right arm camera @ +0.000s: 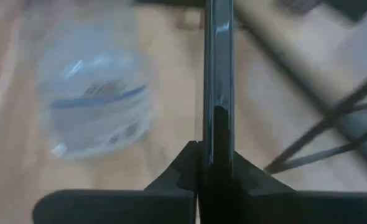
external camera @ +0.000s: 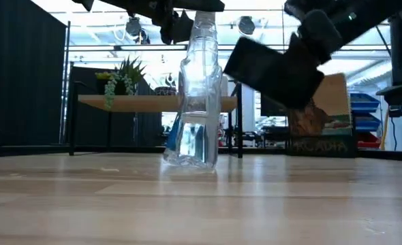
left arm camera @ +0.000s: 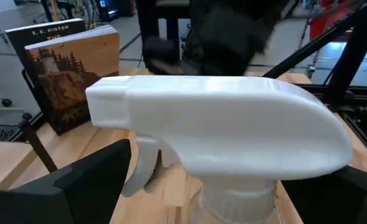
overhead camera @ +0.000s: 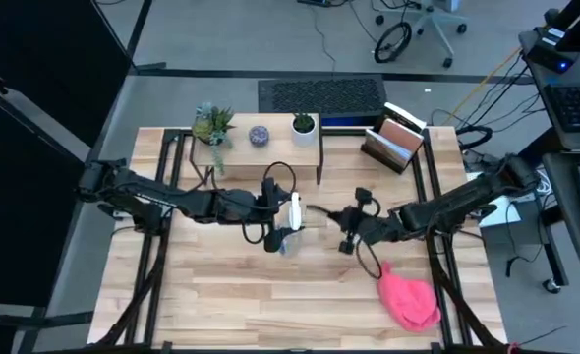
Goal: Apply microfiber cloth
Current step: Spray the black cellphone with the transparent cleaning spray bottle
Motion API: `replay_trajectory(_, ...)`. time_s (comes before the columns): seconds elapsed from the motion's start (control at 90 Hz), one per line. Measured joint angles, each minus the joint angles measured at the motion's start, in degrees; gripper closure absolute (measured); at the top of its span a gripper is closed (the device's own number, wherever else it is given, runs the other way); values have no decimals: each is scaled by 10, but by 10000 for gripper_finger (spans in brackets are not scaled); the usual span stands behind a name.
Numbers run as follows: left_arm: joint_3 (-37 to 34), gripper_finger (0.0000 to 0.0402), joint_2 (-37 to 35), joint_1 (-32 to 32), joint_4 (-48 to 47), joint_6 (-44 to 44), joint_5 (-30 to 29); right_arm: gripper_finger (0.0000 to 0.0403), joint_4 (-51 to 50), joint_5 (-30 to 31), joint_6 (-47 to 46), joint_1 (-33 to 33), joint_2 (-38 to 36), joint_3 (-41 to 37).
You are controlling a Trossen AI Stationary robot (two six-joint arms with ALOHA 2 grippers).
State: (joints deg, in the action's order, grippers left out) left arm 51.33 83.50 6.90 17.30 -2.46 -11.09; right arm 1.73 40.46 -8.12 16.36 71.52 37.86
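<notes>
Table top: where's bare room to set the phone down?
Bare wood spans the near-left area, in front of the left gripper and spray bottle, left of the microfiber cloth. Crowded: the centre, around the right gripper holding the phone, and the back shelf.

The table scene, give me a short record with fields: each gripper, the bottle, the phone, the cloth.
left gripper: at the spray bottle's head, fingers on either side
right gripper: shut on the smartphone, held edge-on off the table
spray bottle: clear, upright, mid-table
smartphone: black, beside the bottle
microfiber cloth: pink, bunched on the table near the right arm, untouched
</notes>
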Motion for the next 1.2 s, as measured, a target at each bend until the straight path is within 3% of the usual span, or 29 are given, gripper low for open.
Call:
replay_trajectory(0.156, 0, 27, 0, 0, -1, 0, 5, 394, 75, -31, 83, -62, -12, 0)
replay_trajectory(0.511, 0, 27, 0, 0, -2, -1, 15, 394, 269, -343, 150, -225, -7, 0)
replay_trajectory(0.633, 0, 27, 0, 0, -3, -2, 16, 394, 334, -409, 151, -244, 12, 0)
replay_trajectory(0.733, 0, 27, 0, 0, -3, -2, 16, 394, 394, -438, 151, -247, 45, 0)
replay_trajectory(0.933, 0, 30, 0, 0, -1, -2, 16, 394, 440, -441, 150, -249, 97, 1)
replay_trajectory(1.2, 0, 76, 0, 0, -2, -1, 15, 394, 442, -485, 136, -249, 136, 22)
